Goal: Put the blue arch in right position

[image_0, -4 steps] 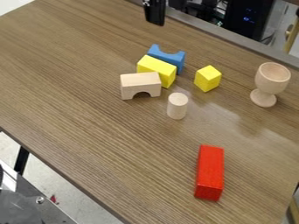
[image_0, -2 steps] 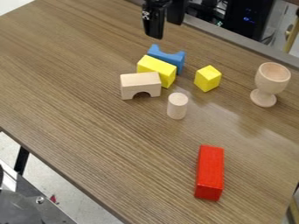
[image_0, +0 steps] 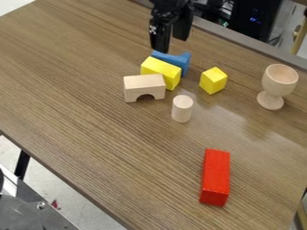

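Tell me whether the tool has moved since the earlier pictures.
Yes. Judged against the blue arch, which has stayed put, the tool has come down from the view's top edge toward it.

looks like some kinda robotics lab tbh, robot gripper (image_0: 171,44) over a table (image_0: 90,134), computer (image_0: 244,28) with blue lights (image_0: 256,19) behind it
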{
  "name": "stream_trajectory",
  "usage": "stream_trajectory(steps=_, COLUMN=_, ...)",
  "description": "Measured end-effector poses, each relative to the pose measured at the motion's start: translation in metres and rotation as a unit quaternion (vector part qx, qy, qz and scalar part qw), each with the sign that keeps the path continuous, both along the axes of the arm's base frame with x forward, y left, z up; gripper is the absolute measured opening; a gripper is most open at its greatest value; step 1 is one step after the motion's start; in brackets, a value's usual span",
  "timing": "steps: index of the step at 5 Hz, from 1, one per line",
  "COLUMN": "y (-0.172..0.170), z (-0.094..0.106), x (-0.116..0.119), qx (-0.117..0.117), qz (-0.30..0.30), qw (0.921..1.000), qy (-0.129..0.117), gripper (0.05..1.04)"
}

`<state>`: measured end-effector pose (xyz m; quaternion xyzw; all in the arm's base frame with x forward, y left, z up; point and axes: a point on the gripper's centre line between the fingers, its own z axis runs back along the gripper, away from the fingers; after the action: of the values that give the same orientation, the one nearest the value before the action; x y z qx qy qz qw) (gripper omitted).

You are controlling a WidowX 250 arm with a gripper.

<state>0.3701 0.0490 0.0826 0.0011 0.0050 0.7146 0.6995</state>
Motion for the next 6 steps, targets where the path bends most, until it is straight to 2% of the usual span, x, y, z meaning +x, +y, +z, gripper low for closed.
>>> stream_trajectory(steps=1, y=-0.001, z=-0.011, x=0.006, qx=-0.004, qz=0.0, qw=1.0, qy=0.007, gripper=0.999)
stream_trajectory(steps=4, y=-0.001, z=-0.024, x=0.024, qx=-0.012, qz=0.005, qw=0.9998, qy=0.016, gripper=0.999)
stream_trajectory(steps=6, y=0.004, z=-0.039, x=0.024, qx=-0.006, qz=0.005, qw=0.9995, qy=0.032, gripper=0.998)
